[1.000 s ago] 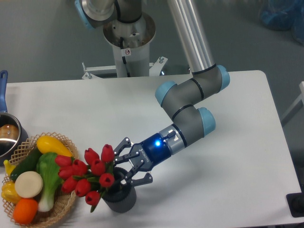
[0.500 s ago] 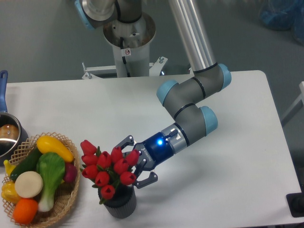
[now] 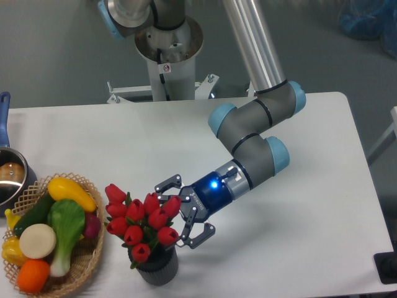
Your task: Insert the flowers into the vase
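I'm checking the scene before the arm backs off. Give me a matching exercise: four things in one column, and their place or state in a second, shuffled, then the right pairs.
Things:
1. flowers
2. vase
3. gripper
4. wicker basket

Place or state:
A. at the table's left edge, full of toy vegetables
B. standing in the vase, red buds up
C. open, fingers spread just right of the buds
D. upright near the table's front edge, holding stems

Pairs: 1-B, 2-D, 3-C, 4-A
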Robot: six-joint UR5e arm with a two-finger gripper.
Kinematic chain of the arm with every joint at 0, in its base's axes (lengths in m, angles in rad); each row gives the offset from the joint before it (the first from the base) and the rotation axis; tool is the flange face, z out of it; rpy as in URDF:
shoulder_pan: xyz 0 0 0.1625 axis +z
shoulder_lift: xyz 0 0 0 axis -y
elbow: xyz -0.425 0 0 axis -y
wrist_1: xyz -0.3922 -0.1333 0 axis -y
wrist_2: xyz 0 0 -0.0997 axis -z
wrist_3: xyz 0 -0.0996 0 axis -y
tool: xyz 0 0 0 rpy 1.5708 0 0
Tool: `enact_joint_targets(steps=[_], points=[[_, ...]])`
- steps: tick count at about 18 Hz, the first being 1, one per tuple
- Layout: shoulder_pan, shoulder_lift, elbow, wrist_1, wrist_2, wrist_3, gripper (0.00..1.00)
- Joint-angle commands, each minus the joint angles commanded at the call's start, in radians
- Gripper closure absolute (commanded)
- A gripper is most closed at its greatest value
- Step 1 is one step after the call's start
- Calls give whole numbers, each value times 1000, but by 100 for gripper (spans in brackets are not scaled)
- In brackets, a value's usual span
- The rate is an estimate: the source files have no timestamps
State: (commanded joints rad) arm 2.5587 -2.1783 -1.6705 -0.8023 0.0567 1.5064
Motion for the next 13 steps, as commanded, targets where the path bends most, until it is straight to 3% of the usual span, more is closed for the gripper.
enact_joint_targets(steps=[4,8,13], points=[[6,12,-2,0,26,14,0],[18,75,3,0,248,17,0],[61,94,61,0,340,15,0]])
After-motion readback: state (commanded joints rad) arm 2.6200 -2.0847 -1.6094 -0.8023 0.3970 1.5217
